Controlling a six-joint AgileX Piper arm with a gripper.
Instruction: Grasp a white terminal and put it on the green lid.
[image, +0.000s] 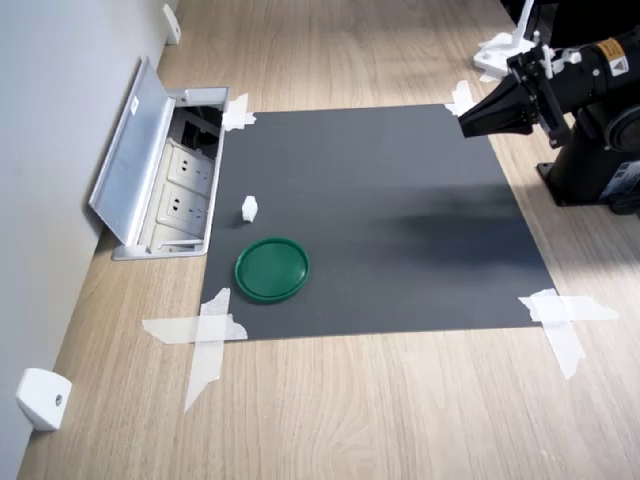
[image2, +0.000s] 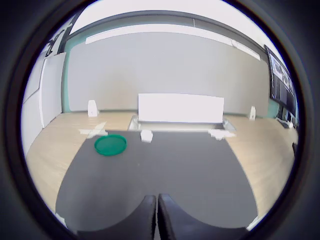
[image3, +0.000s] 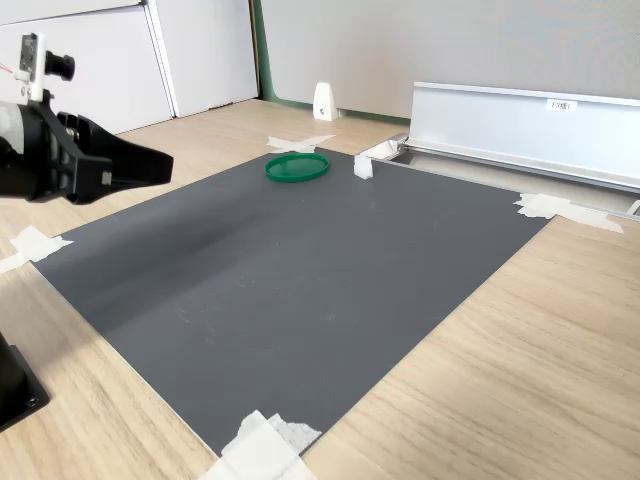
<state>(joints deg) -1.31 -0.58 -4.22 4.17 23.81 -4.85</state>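
A tiny white terminal (image: 250, 208) (image2: 146, 136) (image3: 363, 167) stands on the dark grey mat near the floor socket box. The flat round green lid (image: 272, 268) (image2: 110, 145) (image3: 297, 166) lies on the mat close beside it, nothing on it. My gripper (image: 466, 122) (image2: 157, 200) (image3: 165, 167) hovers above the mat's opposite edge, far from both. Its black fingers are pressed together and hold nothing.
An open floor socket box (image: 175, 190) with a raised metal cover (image3: 520, 130) borders the mat. White tape strips (image: 205, 335) hold the mat's corners. A white wedge piece (image: 42, 398) sits by the wall. The arm's black base (image: 600, 170) stands off the mat.
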